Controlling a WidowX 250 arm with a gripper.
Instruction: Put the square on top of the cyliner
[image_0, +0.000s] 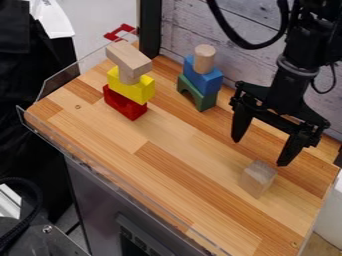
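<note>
While a black curved cable (33, 205) is looping at the view's lower left, a grey metal front (97, 192) is standing below the near side of the work surface. A clear plastic rim (72, 78) is running along the surface's edges, enclosing a tabletop (167, 175) of striped light and reddish-brown wood. On it, a small pale wooden cube (258, 178) is sitting toward the near right. Above and just beyond the cube, a black two-finger gripper (260, 151) is hanging with its fingers spread wide, holding nothing.

Farther back at the left, a red block (123, 104) is supporting a yellow block (137, 91); a round wooden piece (129, 76) is rising from that, carrying a plain oblong wooden block (131, 59). Near this stack, a green arched block (196, 93) is bearing a blue block (202, 80), with an upright plain wooden cylinder (204, 58) resting on top.

Behind the table, a whitewashed plank wall (194, 30) is standing beside a black post (150, 27). A red object (120, 31) is showing near the back corner, and pale grey floor (100, 15) is stretching beyond.
</note>
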